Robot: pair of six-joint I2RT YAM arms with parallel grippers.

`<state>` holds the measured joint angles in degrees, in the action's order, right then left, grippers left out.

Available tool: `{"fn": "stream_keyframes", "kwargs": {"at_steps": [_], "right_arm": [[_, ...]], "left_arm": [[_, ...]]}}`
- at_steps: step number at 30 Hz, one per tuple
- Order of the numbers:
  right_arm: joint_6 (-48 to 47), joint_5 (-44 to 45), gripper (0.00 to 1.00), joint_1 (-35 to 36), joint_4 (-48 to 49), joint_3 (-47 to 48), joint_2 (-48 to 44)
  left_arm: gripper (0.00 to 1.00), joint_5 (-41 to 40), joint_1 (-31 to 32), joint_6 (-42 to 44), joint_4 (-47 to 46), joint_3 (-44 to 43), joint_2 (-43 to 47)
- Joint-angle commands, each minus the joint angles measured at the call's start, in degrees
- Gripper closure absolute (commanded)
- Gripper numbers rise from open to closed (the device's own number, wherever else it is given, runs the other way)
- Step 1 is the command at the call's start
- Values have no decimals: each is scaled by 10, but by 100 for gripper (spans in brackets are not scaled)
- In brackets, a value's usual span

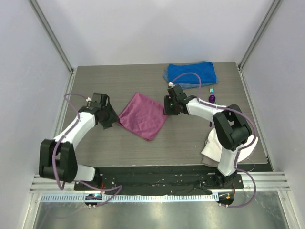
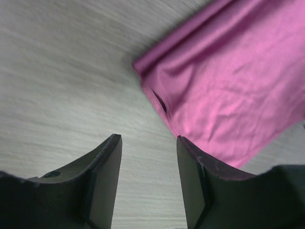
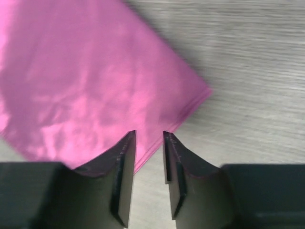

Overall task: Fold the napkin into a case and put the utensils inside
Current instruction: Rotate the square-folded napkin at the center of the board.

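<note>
The magenta napkin (image 1: pixel 143 116) lies flat as a diamond in the middle of the table. My left gripper (image 1: pixel 112 121) is open and empty just off its left corner; the left wrist view shows that corner (image 2: pixel 224 81) ahead and to the right of the jaws (image 2: pixel 148 143). My right gripper (image 1: pixel 167 109) is open and empty at the napkin's right edge; the right wrist view shows the edge (image 3: pixel 95 90) running between the jaws (image 3: pixel 149 138). The purple spoon (image 1: pixel 212 98) and teal fork (image 1: pixel 212 90) lie at the right, below the blue towel.
A thick blue towel (image 1: pixel 190 73) lies at the back right. A white cloth (image 1: pixel 209 150) sits under the right arm near the front edge. Grey walls and metal posts enclose the table on three sides.
</note>
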<state>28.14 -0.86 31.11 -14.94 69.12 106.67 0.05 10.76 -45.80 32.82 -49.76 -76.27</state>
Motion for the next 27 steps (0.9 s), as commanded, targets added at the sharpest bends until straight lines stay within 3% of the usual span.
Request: {"fn": "stream_keyframes", "kwargs": {"at_steps": [1,6,12,20,27], "right_arm": [[-15,-76,61,12,-14,14,-62],[50,-198,60,20,68,-52,-86],[69,-208,60,55,93,-73,-82],[97,-248,62,106,133,-58,-49],[115,-262,71,127,171,-72,-3]], "left_arm": [[45,52,-36,69,3,-54,-56],[44,82,-51,107,8,-104,-130],[46,86,-51,143,18,-132,-188],[53,25,-53,157,35,-142,-221],[63,4,-53,150,13,-141,-250]]}}
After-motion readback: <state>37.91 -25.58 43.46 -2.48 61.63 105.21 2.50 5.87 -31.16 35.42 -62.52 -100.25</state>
